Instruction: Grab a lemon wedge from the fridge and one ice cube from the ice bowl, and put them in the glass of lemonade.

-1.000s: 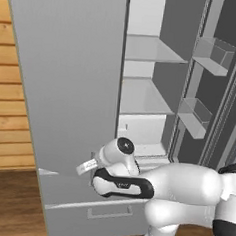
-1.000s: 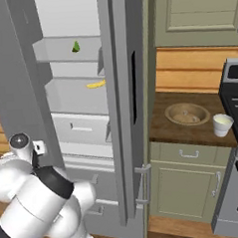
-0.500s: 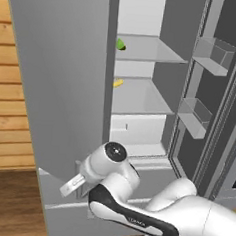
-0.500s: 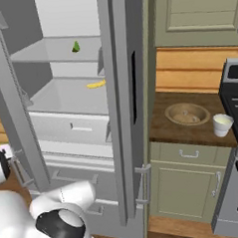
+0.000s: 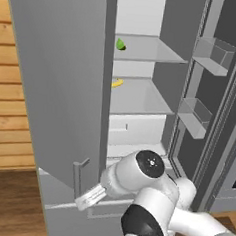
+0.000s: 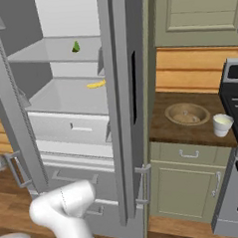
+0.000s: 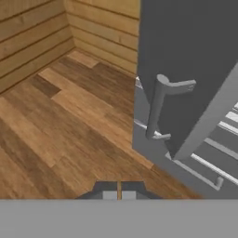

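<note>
I see the fridge (image 5: 57,85) in flat grey steel, pale shelves inside; on them a green wedge (image 5: 120,44) above a yellow piece (image 5: 117,82). Right of the fridge, a tan-brown ice bowl (image 6: 187,114) and whitish glass of lemonade (image 6: 222,124) sit on a dark brown counter (image 6: 166,130).

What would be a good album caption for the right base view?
Open fridge with a yellow wedge on its shelf; beside it, a brown bowl and small glass wait on the counter.

Even, soft, slightly blurry rendered light
</note>
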